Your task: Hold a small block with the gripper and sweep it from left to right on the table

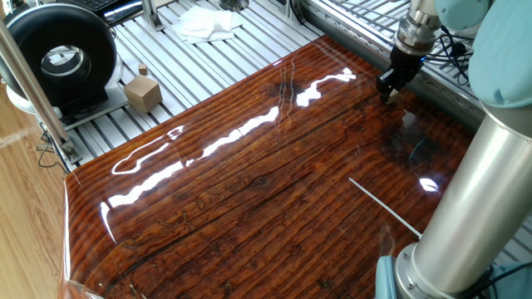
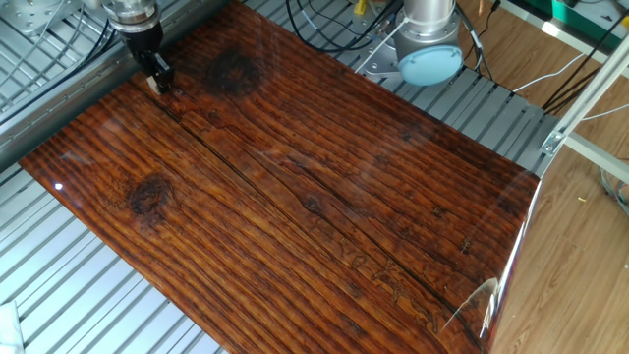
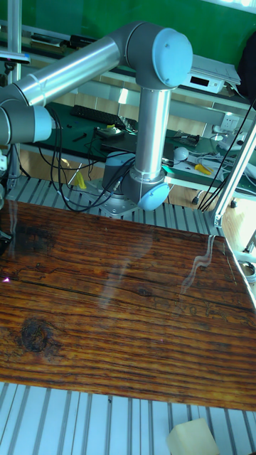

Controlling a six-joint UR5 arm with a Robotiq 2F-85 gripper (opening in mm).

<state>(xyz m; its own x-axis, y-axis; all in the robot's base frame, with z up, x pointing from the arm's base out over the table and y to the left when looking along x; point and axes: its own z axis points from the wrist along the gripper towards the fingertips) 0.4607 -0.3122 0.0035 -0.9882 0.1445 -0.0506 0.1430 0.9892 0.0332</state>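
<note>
The black gripper (image 2: pixel 155 82) stands upright at one far corner of the glossy reddish-brown table (image 2: pixel 314 206), its tips at the board. It is shut on the small block (image 2: pixel 153 87), a tiny pale tan cube that peeks out between the fingertips. In one fixed view the gripper (image 1: pixel 387 90) is at the table's (image 1: pixel 249 191) far right corner, and the block is hardly visible there. In the tall fixed view only a dark sliver of the gripper (image 3: pixel 3 242) shows at the left edge of the table (image 3: pixel 128 298).
A larger tan cube with a tiny cube behind it sits on the slatted aluminium frame (image 1: pixel 208 62) beside a black round device (image 1: pixel 62 58). White cloth (image 1: pixel 204 22) lies further back. The arm's base (image 2: pixel 429 44) and cables stand at one table edge. A thin white strip sticks out from the arm.
</note>
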